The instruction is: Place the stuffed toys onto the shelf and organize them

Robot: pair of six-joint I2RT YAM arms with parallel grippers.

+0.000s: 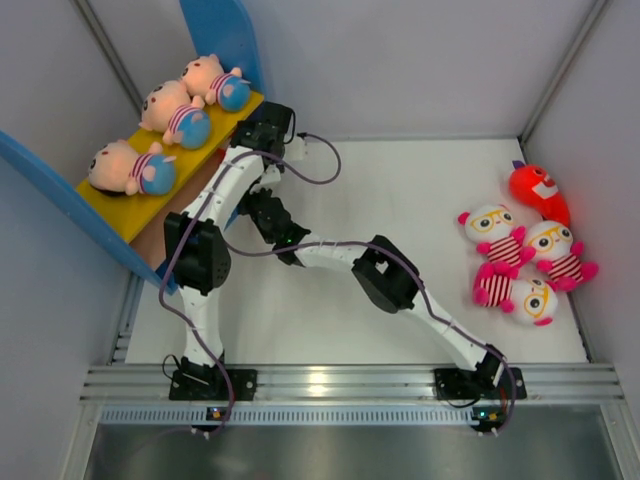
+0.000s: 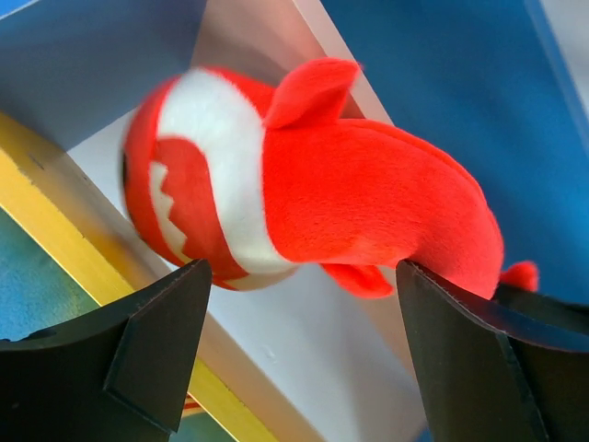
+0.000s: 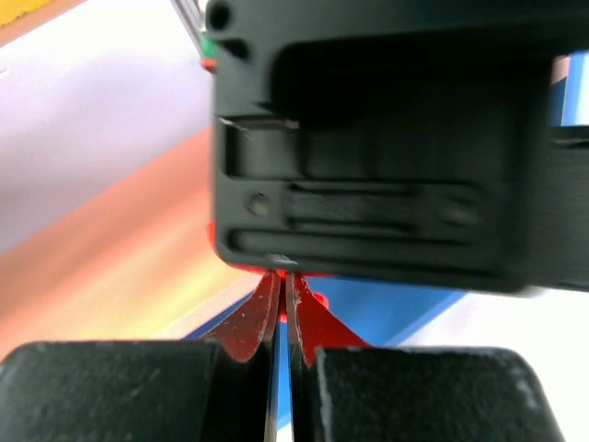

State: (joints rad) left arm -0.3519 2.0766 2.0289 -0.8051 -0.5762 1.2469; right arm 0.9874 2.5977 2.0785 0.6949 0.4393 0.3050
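Top external: three dolls [image 1: 175, 112] on shelf's [image 1: 110, 205] yellow board. Left end effector [image 2: 299, 276] spread around red creature [image 2: 368, 193], lower tier (not gripped). Right end effector [image 3: 283, 304] pressed together. Owls [image 1: 495, 232], second red creature [image 1: 538, 190] wait on surface [image 1: 400, 200].

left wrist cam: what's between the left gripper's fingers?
A blurred red creature, just beyond the open left gripper's fingertips, the shelf behind it. Left wrist view shows it.

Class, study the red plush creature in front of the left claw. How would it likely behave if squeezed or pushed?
The red creature looks fuzzy and stuffed, so it would probably squash rather than resist. Its rounded body may roll or flop when nudged. The fleecy surface seems unlikely to slip.
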